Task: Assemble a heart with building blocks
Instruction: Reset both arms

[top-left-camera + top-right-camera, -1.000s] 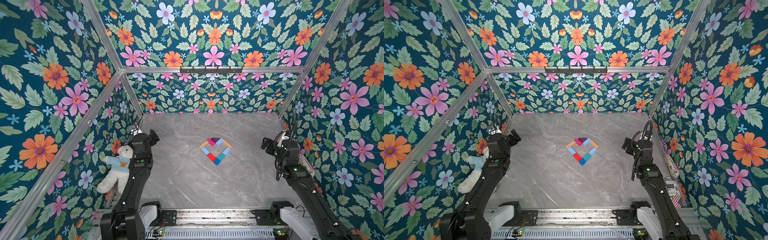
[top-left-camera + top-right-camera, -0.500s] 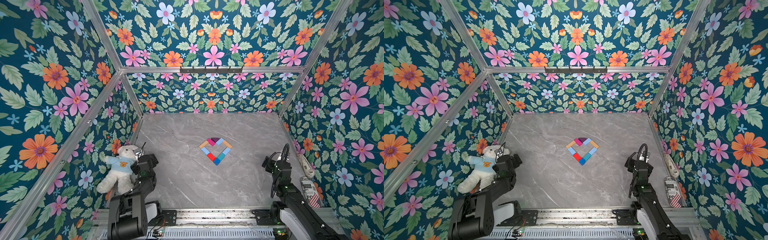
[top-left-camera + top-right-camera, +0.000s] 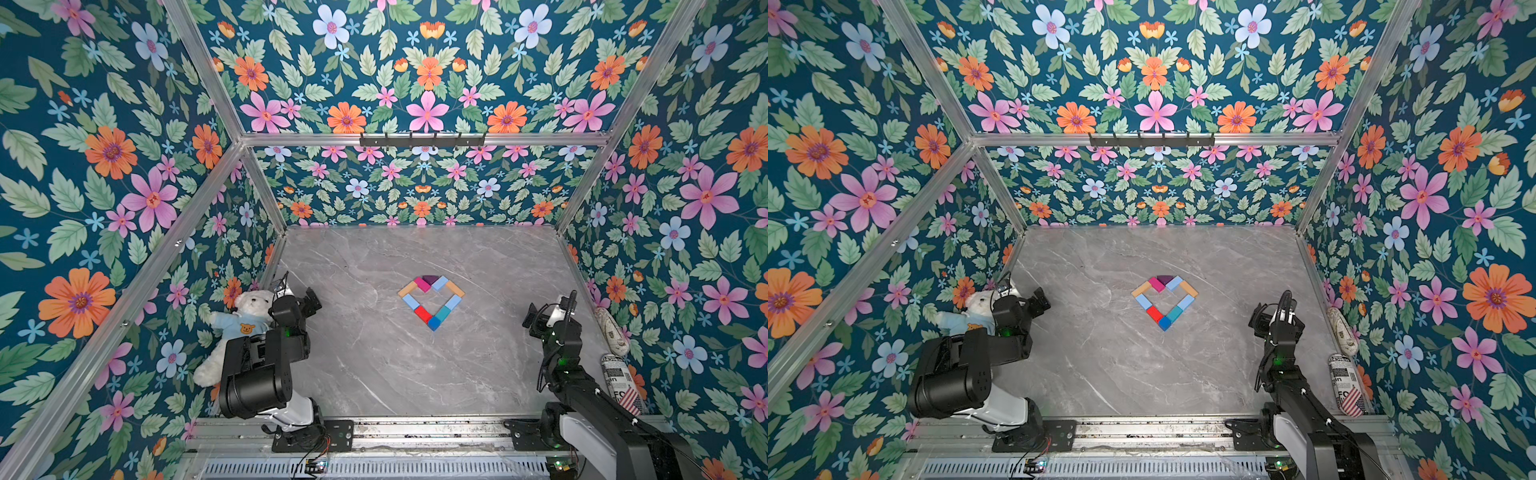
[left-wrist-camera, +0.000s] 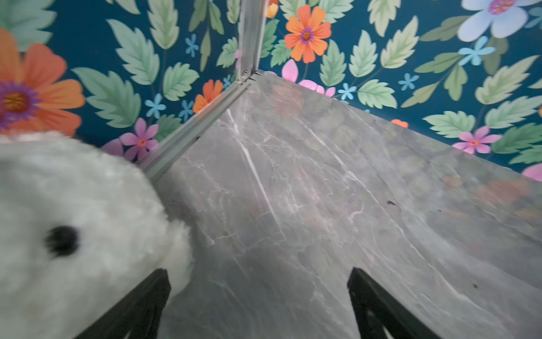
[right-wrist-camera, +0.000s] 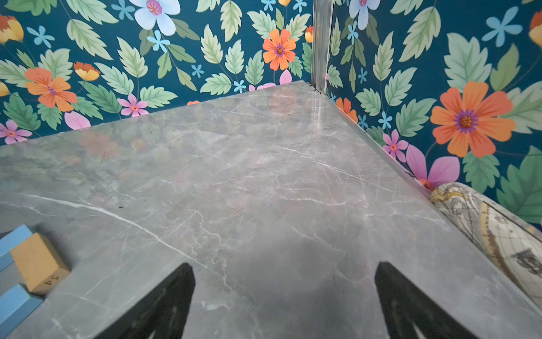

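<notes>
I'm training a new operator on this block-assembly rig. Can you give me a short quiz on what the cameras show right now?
1. True or false: the left gripper is shut on a block of the heart.
2. What colour is the block at the heart's pointed tip? A yellow; B dark blue; C green.
3. How many tan blocks are in the heart?

Key
1. False: it is open and empty, away from the heart.
2. B: the dark blue cube.
3. Two, one in each upper lobe.
</notes>
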`<state>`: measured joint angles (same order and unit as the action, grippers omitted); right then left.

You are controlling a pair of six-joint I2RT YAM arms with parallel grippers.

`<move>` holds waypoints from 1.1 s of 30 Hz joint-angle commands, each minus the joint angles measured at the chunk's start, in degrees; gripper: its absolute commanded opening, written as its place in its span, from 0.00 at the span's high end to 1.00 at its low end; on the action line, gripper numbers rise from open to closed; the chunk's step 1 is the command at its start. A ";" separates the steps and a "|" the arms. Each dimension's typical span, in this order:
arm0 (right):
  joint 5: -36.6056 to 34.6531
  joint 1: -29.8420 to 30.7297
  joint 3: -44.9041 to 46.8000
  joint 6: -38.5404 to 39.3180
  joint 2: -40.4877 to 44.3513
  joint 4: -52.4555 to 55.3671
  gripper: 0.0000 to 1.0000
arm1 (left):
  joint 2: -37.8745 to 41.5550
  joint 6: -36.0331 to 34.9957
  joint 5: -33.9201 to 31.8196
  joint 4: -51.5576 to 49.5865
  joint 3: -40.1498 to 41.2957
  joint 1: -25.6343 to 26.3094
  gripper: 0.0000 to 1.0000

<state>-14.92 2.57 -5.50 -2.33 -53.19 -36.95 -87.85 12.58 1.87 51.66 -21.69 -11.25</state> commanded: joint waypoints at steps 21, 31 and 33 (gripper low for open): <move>7.46 -3.36 2.76 -0.04 -28.91 -48.70 0.01 | -3.71 -12.13 -2.89 16.65 4.72 10.89 0.00; 6.65 -3.27 -2.73 -0.17 -29.47 -37.79 0.01 | -3.74 -12.22 -3.01 16.08 4.42 10.98 0.00; 6.61 -3.27 -2.46 -0.32 -29.86 -39.31 0.01 | -3.57 -12.14 -2.92 16.15 4.55 10.98 0.00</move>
<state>-8.99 -0.75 -7.79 -3.36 -82.96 -75.55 -91.66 0.97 -0.51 67.24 -17.15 -0.27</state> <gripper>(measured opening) 0.993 0.997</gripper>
